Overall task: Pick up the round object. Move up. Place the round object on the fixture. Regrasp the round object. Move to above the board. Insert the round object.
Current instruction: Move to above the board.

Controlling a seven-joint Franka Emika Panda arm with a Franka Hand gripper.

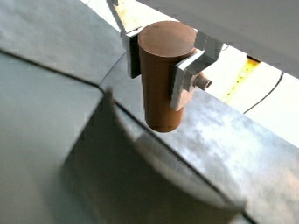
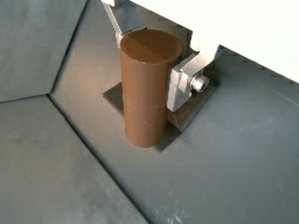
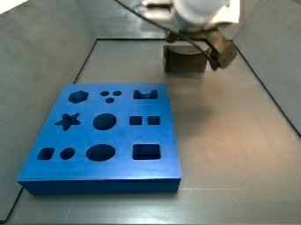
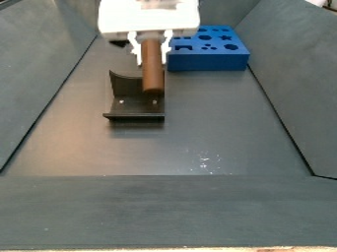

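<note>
My gripper (image 4: 145, 41) is shut on the round object (image 4: 149, 67), a brown wooden cylinder peg held tilted. In both wrist views the silver fingers (image 1: 184, 77) (image 2: 181, 80) clamp the peg (image 1: 163, 74) (image 2: 149, 87) on its sides near the top. The peg hangs directly over the fixture (image 4: 132, 106), a dark L-shaped bracket on a base plate (image 2: 114, 99). Its lower end does not touch. The blue board (image 3: 106, 132) with shaped holes lies flat, apart from the fixture (image 3: 182, 60). It also shows in a side view (image 4: 211, 49) behind the gripper.
The grey floor (image 4: 198, 148) is bounded by sloping grey side walls (image 4: 39, 89) (image 4: 297, 89). The board sits nearer one wall (image 3: 47, 79), and the fixture stands toward the end of the bin.
</note>
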